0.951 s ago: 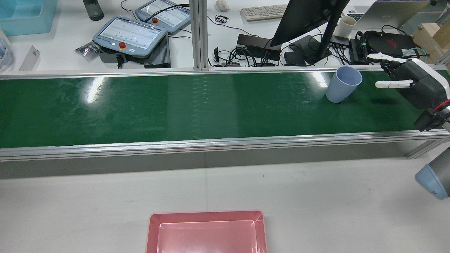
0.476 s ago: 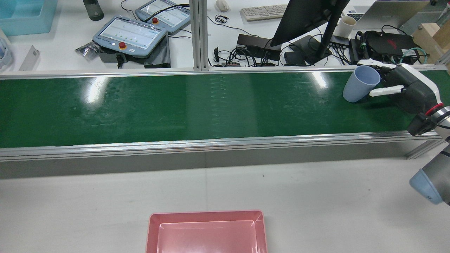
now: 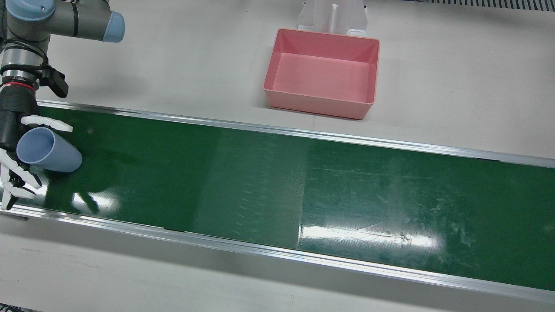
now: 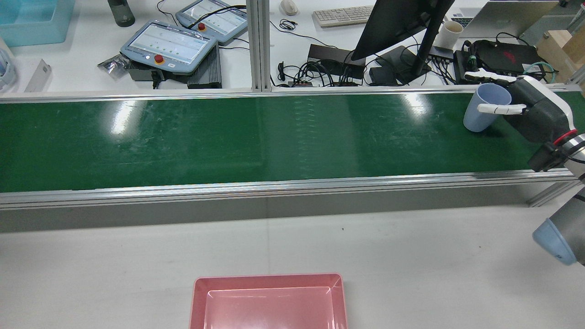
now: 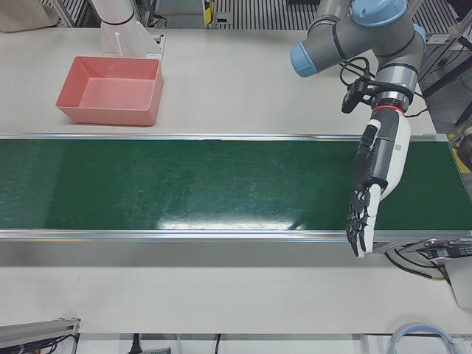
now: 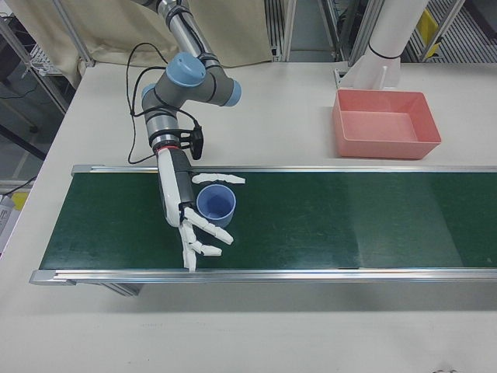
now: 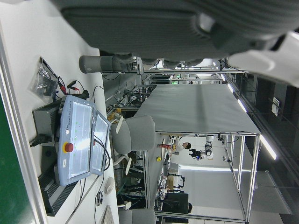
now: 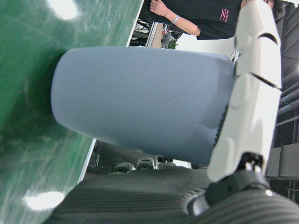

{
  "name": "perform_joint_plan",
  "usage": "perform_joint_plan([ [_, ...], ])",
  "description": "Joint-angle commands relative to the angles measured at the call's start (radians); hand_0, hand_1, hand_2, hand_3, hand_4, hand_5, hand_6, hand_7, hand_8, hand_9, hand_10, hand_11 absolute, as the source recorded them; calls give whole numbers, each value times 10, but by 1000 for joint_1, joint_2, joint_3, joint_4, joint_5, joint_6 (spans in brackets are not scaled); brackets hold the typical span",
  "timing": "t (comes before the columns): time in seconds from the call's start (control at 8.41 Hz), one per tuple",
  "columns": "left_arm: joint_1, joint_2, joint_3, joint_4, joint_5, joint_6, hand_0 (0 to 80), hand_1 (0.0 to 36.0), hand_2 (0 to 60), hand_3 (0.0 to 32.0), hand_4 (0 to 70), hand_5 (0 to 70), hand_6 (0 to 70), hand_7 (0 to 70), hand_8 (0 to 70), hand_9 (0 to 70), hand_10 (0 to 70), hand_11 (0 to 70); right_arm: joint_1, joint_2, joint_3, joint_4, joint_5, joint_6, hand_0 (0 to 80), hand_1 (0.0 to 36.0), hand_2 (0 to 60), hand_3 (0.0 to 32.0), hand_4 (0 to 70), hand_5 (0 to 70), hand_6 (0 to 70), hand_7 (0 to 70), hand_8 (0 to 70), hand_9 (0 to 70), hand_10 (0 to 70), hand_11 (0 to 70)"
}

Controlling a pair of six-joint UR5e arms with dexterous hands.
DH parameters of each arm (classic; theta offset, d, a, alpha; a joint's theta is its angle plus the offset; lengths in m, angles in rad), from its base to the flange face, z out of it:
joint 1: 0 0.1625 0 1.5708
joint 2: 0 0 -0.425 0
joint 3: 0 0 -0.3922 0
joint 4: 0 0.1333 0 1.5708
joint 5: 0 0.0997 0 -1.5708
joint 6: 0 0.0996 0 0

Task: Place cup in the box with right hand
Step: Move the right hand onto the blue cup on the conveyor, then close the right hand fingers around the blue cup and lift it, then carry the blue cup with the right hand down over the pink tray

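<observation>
A light blue cup [image 4: 484, 107] stands upright on the green belt [image 4: 228, 137] at its right end in the rear view. My right hand [image 4: 532, 109] is against it, thumb on the near side, fingers [image 6: 203, 233] stretched out past the far side, not curled. The front view shows the cup [image 3: 48, 151] beside the right hand [image 3: 11, 130]. The right hand view is filled by the cup [image 8: 140, 98] against the palm. The pink box [image 4: 269, 301] sits empty on the white table. My left hand [image 5: 372, 184] hangs open over the other belt end.
Aluminium rails [image 4: 274, 185] edge the belt. Beyond it in the rear view lie teach pendants [image 4: 169, 45], a monitor [image 4: 402, 23], cables and a white paper cup [image 4: 450, 34]. A white table strip [image 3: 173, 78] separates belt and pink box [image 3: 321, 71].
The cup has travelled right along the belt. My right hand moved in to meet it, and its thumb and fingers now lie on either side of the cup.
</observation>
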Motion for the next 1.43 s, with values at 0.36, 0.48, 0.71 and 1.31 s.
perform_joint_plan([
  [0.36,0,0,0,0,0,0,0,0,0,0,0,0,0,0,0,0,0,0,-1,4,16,-10,7,3,800,360,600,0,700,304,553,700,700,700,619,700],
  [0.48,0,0,0,0,0,0,0,0,0,0,0,0,0,0,0,0,0,0,14,5,17,-10,7,32,800,360,600,0,700,305,556,700,700,700,641,700],
  [0.71,0,0,0,0,0,0,0,0,0,0,0,0,0,0,0,0,0,0,76,10,161,-22,-13,44,800,360,600,0,700,313,566,700,700,700,700,700],
  [1.31,0,0,0,2,0,0,0,0,0,0,0,0,0,0,0,0,0,0,-299,125,556,-295,-6,-52,800,360,600,0,700,318,566,700,700,700,700,700],
])
